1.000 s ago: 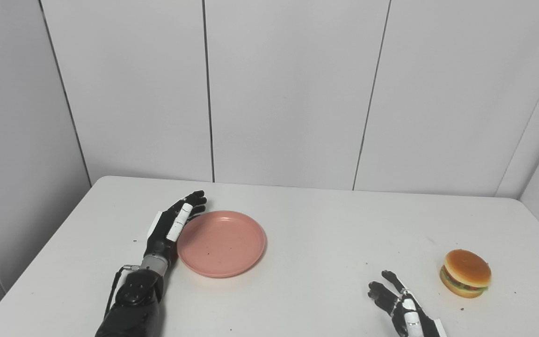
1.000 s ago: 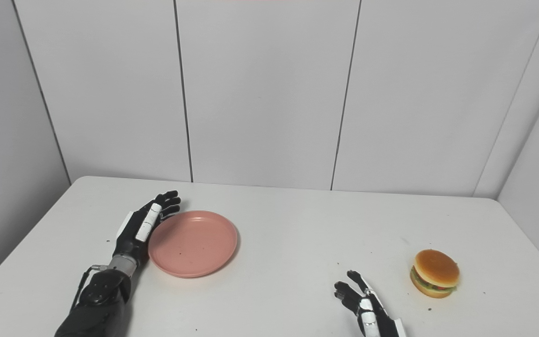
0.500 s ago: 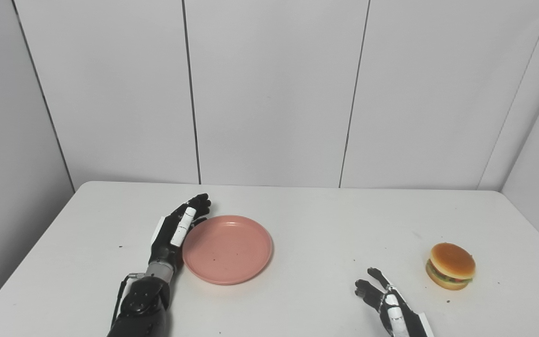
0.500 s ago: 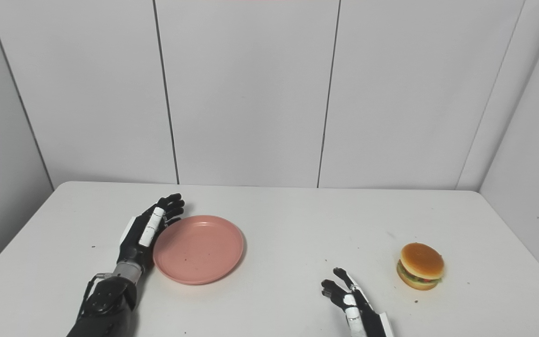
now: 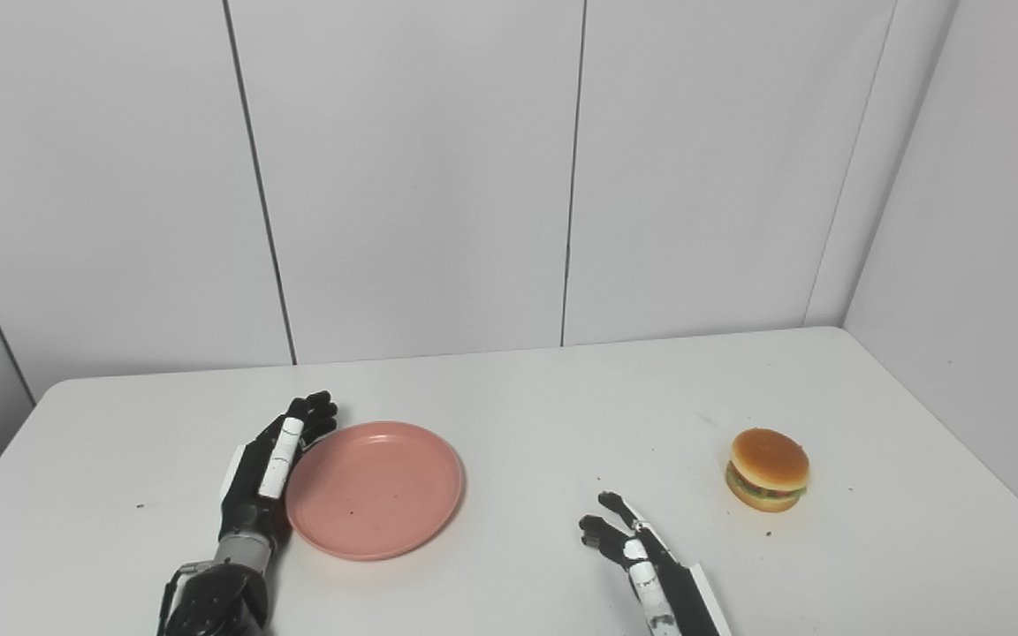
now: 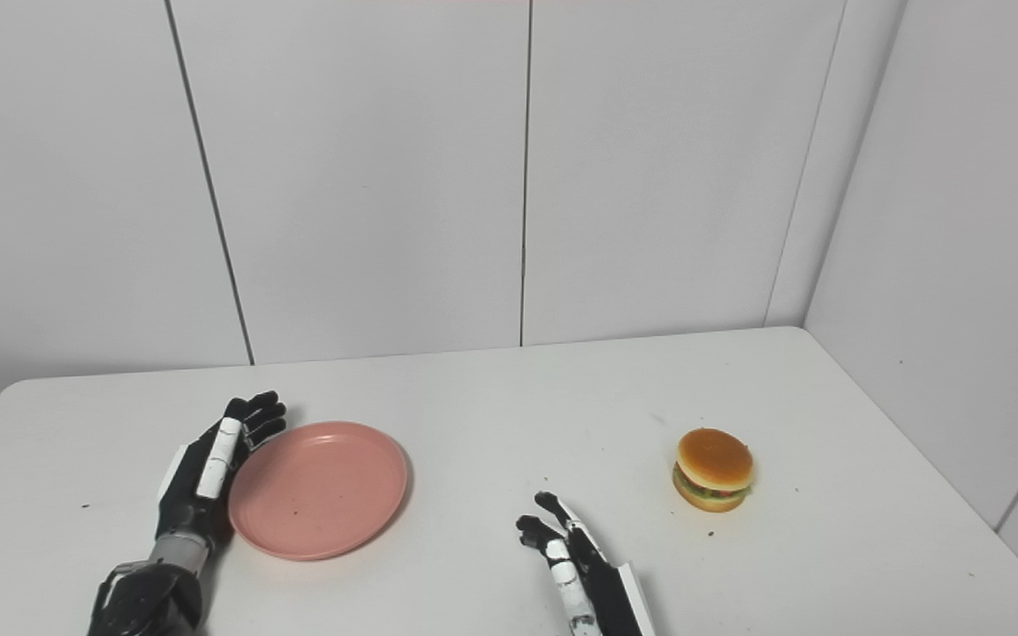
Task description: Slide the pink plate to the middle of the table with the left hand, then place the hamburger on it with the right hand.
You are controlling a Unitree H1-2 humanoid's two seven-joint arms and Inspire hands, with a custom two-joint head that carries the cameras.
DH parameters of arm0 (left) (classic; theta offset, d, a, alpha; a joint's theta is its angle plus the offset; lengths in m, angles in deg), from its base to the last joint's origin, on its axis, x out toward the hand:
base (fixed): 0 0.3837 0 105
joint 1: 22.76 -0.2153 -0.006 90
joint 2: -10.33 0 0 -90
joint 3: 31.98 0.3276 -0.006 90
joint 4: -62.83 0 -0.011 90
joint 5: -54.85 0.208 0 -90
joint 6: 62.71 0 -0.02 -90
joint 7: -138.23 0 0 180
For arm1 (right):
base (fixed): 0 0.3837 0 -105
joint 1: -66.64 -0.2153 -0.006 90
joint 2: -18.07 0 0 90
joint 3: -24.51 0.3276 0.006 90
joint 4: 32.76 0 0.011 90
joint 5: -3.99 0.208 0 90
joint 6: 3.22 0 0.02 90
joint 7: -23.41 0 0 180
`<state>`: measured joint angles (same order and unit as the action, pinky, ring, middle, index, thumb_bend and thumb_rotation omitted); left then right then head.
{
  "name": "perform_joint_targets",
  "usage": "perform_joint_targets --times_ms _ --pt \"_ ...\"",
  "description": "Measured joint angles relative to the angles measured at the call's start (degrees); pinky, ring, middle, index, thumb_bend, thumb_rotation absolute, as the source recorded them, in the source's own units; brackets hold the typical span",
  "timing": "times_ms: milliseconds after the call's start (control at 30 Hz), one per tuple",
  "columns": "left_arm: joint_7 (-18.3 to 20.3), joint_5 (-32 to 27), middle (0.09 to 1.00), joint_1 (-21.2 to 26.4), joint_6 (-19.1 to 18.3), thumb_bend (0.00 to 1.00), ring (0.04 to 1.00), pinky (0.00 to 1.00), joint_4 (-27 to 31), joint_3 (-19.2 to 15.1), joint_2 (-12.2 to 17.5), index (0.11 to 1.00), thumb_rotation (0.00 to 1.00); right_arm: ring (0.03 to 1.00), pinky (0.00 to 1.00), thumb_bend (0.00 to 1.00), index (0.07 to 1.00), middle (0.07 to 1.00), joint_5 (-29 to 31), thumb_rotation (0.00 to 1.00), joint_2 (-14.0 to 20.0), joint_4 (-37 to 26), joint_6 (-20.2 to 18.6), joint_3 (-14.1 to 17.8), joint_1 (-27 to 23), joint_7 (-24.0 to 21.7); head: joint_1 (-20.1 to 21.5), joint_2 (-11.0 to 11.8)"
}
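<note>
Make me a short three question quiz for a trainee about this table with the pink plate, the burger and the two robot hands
1. True or false: the hamburger already sits on the pink plate.
2. Which hand is against the plate's rim? A) left hand B) right hand C) neither
3. Fill in: the right hand is open and holds ____.

Key
1. False; it stands on the table, apart from the plate, on the right.
2. A, along the plate's left edge.
3. Nothing; it lies short of the hamburger, between it and the plate.
</note>
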<state>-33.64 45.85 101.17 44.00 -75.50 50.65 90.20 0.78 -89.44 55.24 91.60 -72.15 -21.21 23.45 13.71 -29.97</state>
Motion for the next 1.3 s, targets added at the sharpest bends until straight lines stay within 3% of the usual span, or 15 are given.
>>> perform_joint_targets --times_ms 300,667,1000,1133,1300 --pt "0.0 0.1 0.783 -1.0 -0.4 0.95 0.819 0.82 2.1 0.6 -0.9 0.688 0.84 0.777 0.85 0.7 0.866 0.779 -2.3 1.0 -1.9 0.6 0.0 -1.1 -0.2 1.9 4.4 0.0" --pt "-1.0 0.7 0.787 -3.2 -0.5 0.96 0.825 0.83 6.7 2.3 -3.0 0.685 0.86 0.773 0.84 0.68 0.867 0.78 -3.1 1.0 -2.1 0.6 0.0 -1.3 -0.2 2.1 4.1 -0.3" --pt "-5.2 3.1 0.778 -5.0 -3.6 0.93 0.809 0.83 10.3 3.1 -5.2 0.651 0.88 0.774 0.82 0.67 0.868 0.781 -3.8 1.0 -2.1 0.8 0.0 -1.4 -0.3 2.2 3.4 -0.1" --pt "-5.4 3.1 0.786 -5.2 -4.4 0.92 0.812 0.85 10.7 3.1 -5.4 0.653 0.89 0.778 0.78 0.67 0.867 0.78 -6.9 1.0 -2.0 1.1 0.7 -2.0 -0.3 3.2 3.3 -0.1" --pt "-5.7 3.5 0.772 -5.4 -4.5 0.92 0.803 0.82 11.2 3.5 -5.5 0.642 0.89 0.798 0.76 0.67 0.861 0.852 -13.5 1.0 -2.0 0.4 1.4 -2.4 -0.1 6.4 3.1 -0.1"
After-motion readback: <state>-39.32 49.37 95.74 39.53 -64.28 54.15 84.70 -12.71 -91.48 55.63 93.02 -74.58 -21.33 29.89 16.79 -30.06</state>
